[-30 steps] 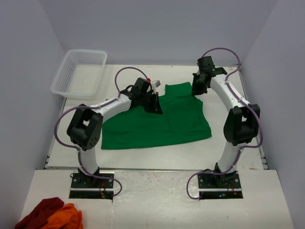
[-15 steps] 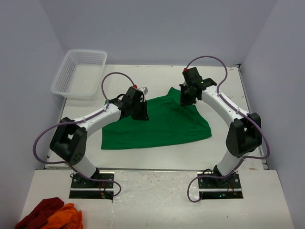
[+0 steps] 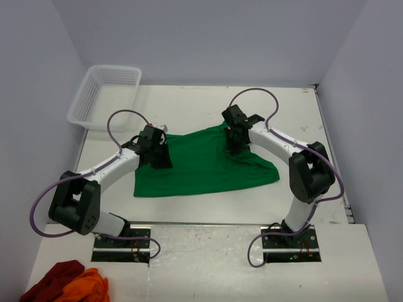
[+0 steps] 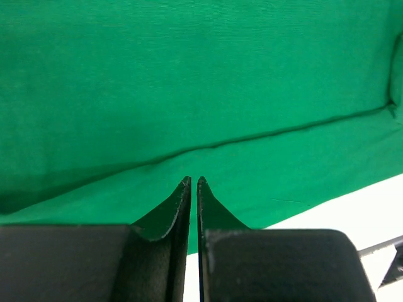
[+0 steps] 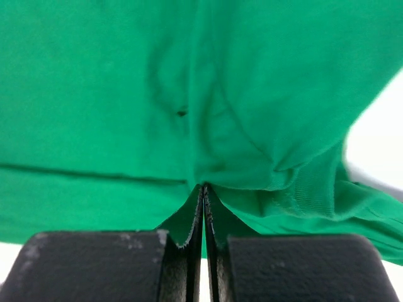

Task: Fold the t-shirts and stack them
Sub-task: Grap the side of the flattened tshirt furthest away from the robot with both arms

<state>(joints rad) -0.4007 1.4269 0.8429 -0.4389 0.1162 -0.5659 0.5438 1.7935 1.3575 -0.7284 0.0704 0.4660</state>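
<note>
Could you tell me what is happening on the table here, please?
Two robot arms are working on a green t-shirt lying on the table. The right gripper is shut on a bunched bit of the shirt's far edge. The left gripper sits over the left part of the shirt, jaws nearly together; whether it pinches cloth is unclear.

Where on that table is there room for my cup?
Bare table lies along the far side, between the basket and the right wall, and in the near strip between the green t-shirt and the arm bases. The middle is crowded: the left hand and right hand are at the shirt.
</note>
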